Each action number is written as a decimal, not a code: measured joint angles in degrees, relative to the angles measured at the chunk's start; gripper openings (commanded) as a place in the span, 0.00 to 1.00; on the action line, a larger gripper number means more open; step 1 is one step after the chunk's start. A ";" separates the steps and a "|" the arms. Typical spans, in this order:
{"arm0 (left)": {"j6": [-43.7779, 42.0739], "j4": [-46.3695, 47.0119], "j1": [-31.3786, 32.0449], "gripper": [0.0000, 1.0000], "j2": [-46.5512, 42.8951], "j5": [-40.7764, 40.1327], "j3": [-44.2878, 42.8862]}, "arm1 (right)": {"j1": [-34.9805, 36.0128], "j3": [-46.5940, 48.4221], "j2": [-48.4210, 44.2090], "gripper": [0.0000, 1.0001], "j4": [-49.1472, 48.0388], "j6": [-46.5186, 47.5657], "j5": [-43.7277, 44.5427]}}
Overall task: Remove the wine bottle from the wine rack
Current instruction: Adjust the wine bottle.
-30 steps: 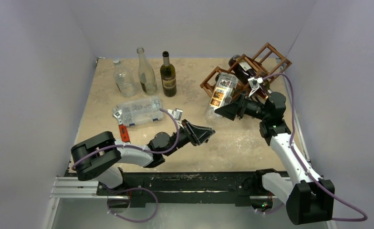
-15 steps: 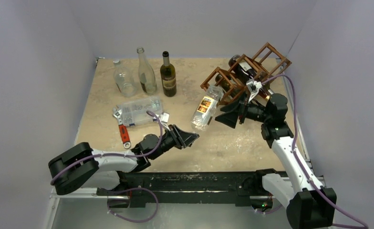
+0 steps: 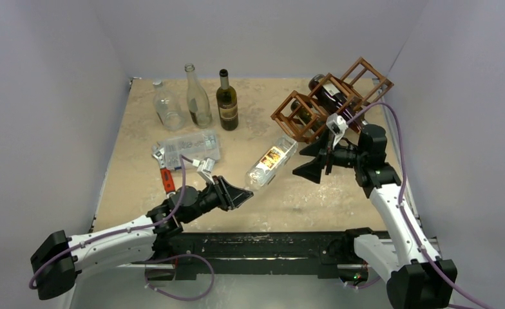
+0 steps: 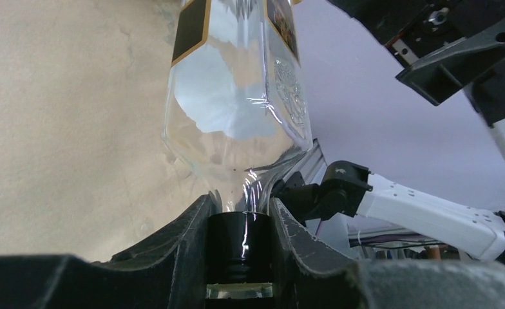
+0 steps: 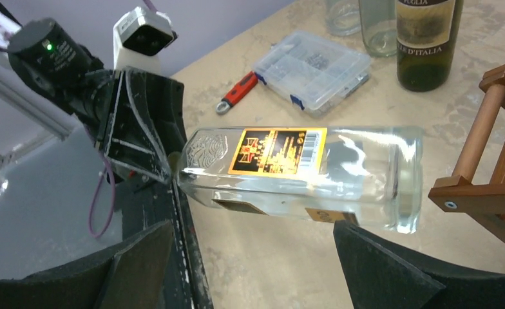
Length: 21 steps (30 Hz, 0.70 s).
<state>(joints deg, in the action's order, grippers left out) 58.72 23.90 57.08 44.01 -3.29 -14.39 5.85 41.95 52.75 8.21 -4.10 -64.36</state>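
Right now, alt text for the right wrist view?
A clear labelled bottle lies level, its cap clamped in the left gripper, its base near the rack at right. The open right fingers frame it below; a box, wrench and dark bottle sit behind.

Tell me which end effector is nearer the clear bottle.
Left. The left end effector is shut on the cap of the clear bottle; the right end effector stands open just off its base, not touching.
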 measured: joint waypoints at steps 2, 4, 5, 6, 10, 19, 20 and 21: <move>-0.04 -3.06 0.00 0.00 -2.23 -0.15 0.42 | 0.00 1.55 0.17 0.99 3.74 4.52 -0.17; -0.42 -6.62 -0.07 0.00 -4.39 -0.72 0.81 | 0.00 3.91 0.70 0.99 8.24 10.10 -0.61; -0.74 -8.55 -0.07 0.00 -5.29 -0.98 0.90 | 0.00 5.11 1.18 0.99 10.58 12.81 -0.94; -1.03 -10.51 -0.07 0.00 -6.19 -1.18 0.92 | 0.00 6.62 1.84 0.99 13.33 16.31 -1.20; -1.77 -16.98 -0.04 0.00 -9.49 -0.50 0.72 | 0.00 11.43 4.68 0.99 24.04 31.34 -1.14; -3.93 -28.85 0.31 0.00 -10.27 1.25 -7.15 | 4.76 13.44 6.93 0.99 37.20 54.16 0.79; -4.17 -29.73 0.31 0.00 -9.55 1.25 -8.20 | 7.21 13.38 7.28 0.99 37.55 54.93 1.29; -4.33 -30.29 0.31 0.00 -8.90 1.22 -9.01 | 9.90 13.11 7.56 0.99 37.18 55.10 2.10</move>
<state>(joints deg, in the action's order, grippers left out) 54.39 -6.39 57.39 35.11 -2.07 -23.40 15.75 55.07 60.31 45.39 51.00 -62.26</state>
